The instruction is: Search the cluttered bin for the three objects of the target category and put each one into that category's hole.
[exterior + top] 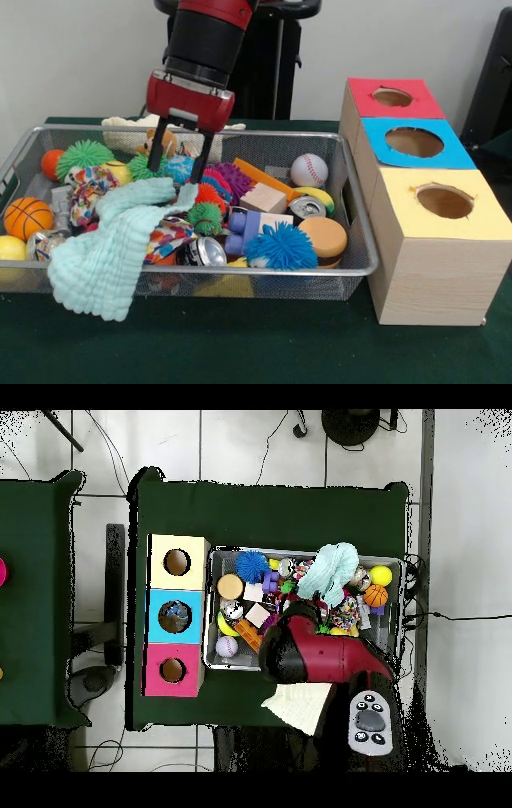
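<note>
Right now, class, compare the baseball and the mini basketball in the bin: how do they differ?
The baseball is white with red stitching; the basketball is orange with black lines. The baseball lies at the bin's end nearest the boxes; the basketball lies at the opposite end. Both are small round balls.

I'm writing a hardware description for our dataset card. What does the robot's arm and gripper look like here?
The arm is a thick round black segment with a glossy red band above. It ends in a boxy red gripper with a metallic plate on top and two thin, straight black fingers. From overhead the arm is red and black.

A green table point(264, 352) carries a wire bin point(362, 264) and wooden boxes point(432, 272).
</note>
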{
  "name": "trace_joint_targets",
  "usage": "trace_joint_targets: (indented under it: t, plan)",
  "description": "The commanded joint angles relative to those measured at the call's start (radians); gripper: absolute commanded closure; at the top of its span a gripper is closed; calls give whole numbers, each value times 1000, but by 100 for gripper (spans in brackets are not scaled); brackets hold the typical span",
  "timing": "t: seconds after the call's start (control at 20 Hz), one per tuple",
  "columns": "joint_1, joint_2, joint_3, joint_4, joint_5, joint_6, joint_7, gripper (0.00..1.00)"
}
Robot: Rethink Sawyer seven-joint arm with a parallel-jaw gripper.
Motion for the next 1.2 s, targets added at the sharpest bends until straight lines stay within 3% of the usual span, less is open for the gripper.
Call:
trace_joint_targets:
  t: [0.05,0.6,1.2]
  plan:
    - [-61,58,95,-53,-121,-104,25,0]
    - [-80,194,69,-117,-145,-249,60,0]
    - [-26,289,-28,-172,-48,-435,44,0]
